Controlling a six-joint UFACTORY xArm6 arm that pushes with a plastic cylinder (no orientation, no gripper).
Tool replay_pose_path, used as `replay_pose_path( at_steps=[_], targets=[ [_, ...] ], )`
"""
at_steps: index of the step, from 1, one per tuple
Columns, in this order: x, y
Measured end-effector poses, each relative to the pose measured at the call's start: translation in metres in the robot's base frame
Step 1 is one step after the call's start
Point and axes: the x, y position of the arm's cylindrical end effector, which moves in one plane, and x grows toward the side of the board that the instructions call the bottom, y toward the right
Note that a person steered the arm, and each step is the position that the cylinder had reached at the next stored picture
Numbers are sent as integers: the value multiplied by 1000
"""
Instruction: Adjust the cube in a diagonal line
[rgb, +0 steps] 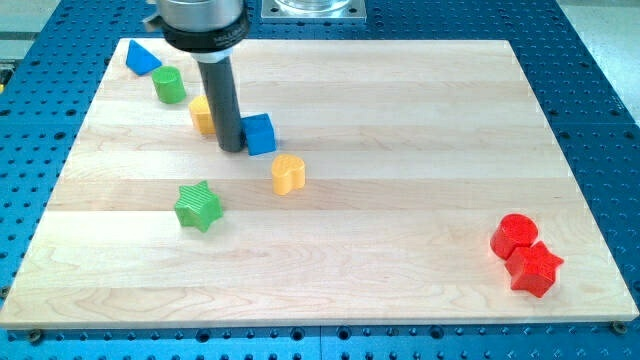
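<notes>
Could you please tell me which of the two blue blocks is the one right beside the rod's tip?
It is the blue cube, right beside my tip on the view's right. The other, a blue triangular block, lies far off at the board's top-left corner.

Dark rod upright, my tip (231, 148) down at board level

Our rod (222, 100) covered most of the yellow block (202, 115), so we could not determine its shape. The rod also overlapped the left edge of the blue cube (261, 134). We saw the rod's mount (200, 20) cut off by the view's top.
</notes>
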Motion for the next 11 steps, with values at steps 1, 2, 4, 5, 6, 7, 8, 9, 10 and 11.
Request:
replay_pose_path(
  at_steps=[1,2,4,5,6,7,8,9,10,11],
  targets=[
    [26,-18],
    [64,-4],
    [77,115],
    [107,142],
    [38,190],
    [-27,144],
    [-31,85],
    [-25,55],
    [-14,56],
    [-12,145]
  ],
)
